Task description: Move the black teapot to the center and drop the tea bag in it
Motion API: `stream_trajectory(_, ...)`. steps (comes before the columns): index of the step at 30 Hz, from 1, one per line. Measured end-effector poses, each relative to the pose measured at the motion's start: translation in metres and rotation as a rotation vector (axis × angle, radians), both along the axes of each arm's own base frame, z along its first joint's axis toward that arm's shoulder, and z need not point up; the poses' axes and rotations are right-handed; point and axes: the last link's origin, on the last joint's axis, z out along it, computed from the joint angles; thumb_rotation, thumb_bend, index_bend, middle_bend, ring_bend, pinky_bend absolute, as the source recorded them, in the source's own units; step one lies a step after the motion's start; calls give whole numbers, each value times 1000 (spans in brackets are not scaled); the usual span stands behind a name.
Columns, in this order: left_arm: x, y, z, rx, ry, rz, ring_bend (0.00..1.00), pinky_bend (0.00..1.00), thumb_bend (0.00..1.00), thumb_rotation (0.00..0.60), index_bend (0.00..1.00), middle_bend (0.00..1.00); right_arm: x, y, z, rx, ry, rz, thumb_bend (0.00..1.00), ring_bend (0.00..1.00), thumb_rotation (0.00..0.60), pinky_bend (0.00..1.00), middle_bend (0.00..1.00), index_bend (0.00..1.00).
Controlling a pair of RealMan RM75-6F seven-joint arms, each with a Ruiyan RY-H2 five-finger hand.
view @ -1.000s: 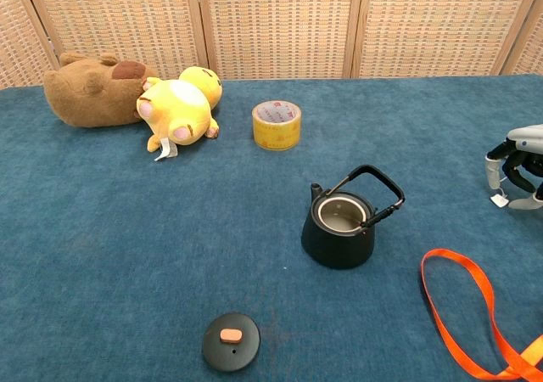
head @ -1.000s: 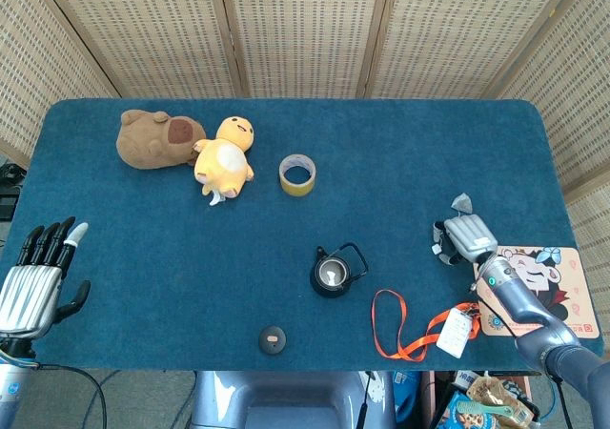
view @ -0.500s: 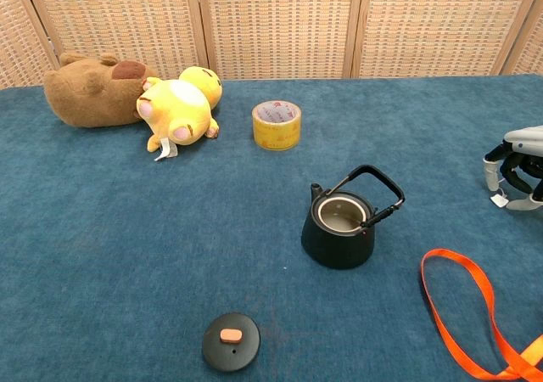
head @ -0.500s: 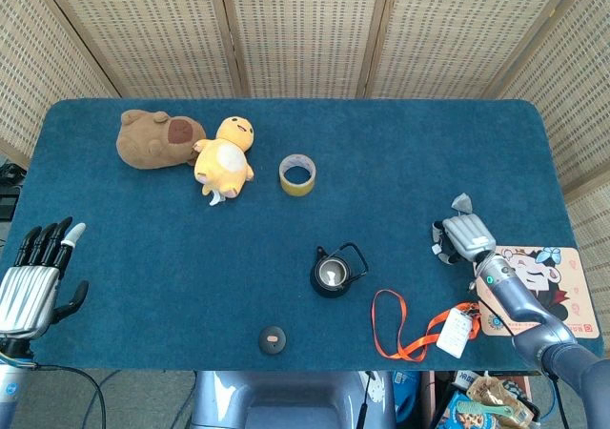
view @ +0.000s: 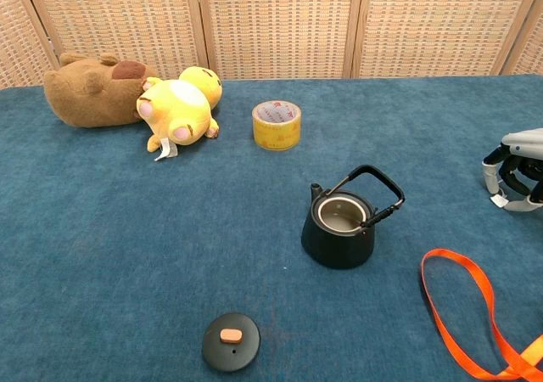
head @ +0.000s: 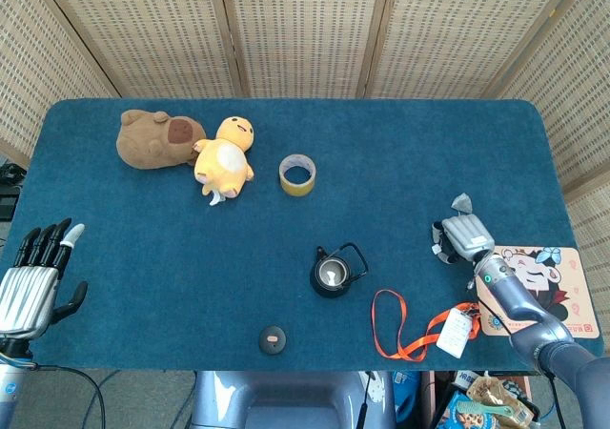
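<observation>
The black teapot [view: 342, 227] stands open near the middle of the desk [head: 143, 248], where it was a second ago, and its lid [view: 231, 340] lies apart in front of it. The right hand [head: 463, 236] has its fingers curled down at the right side of the desk. It has moved only a little since before. A small white piece, perhaps the tea bag [view: 500, 201], shows under the fingers, but I cannot tell if it is held. The left hand [head: 33, 278] stays released, fingers apart, at the left edge.
</observation>
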Motion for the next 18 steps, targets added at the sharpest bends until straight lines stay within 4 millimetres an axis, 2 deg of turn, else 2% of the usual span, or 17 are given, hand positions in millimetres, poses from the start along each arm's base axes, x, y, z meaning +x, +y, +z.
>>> stream_trajectory(18,-2,0,-1,-6,-2,8,0,0,429,600,0,0,-1,2,-3,6,1,-4,437,858,600,934,784,570)
